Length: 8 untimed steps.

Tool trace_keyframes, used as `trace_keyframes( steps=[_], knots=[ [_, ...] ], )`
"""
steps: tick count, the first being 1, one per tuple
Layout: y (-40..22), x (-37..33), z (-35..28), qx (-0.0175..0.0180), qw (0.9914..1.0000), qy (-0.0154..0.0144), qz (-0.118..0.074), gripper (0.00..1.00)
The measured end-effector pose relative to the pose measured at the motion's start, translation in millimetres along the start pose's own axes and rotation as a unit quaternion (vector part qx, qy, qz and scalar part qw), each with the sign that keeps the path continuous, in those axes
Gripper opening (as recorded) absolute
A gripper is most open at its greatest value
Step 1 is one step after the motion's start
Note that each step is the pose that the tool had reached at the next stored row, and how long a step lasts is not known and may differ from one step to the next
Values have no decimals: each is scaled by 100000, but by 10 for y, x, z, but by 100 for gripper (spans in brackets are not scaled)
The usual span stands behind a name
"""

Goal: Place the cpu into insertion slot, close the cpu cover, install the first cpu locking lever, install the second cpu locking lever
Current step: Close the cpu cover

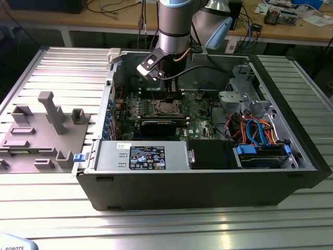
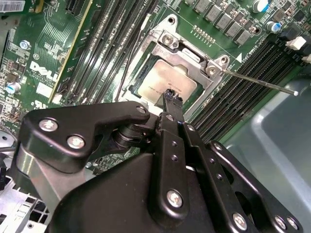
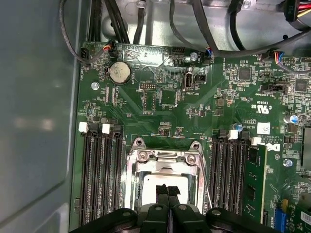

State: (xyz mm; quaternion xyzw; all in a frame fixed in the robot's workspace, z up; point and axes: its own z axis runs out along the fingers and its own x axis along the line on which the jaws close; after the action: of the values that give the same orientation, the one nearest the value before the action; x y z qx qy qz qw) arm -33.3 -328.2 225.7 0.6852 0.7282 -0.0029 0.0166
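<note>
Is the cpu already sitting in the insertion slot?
Yes, in the second wrist view the cpu lies flat inside the metal-rimmed insertion slot, with the shut gripper poised over it.

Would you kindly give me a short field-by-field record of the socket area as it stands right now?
cpu: lying in the insertion slot, pale face up
cpu cover: frame lying around the chip
locking lever: thin rod sticking out away from the socket
gripper: fingers shut, tips at the cpu's face
setting: green motherboard inside an open computer case
</note>
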Motion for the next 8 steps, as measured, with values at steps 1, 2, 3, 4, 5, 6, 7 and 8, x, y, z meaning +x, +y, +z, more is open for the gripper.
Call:
trace_keyframes(
  steps=[1,2,3,4,5,6,7,8],
  knots=[
    [0,0,9,-3,100000,-2,-1,11],
    [0,0,17,1,100000,-1,0,11],
    [-1,1,32,-3,100000,-2,0,11],
    [-1,1,39,-2,100000,-4,1,11],
    [-1,1,45,-1,100000,-4,1,11],
    [-2,1,56,0,100000,-2,1,11],
    [-5,2,64,2,100000,-4,11,11],
    [-11,3,72,0,100000,-2,14,11]
  ],
)
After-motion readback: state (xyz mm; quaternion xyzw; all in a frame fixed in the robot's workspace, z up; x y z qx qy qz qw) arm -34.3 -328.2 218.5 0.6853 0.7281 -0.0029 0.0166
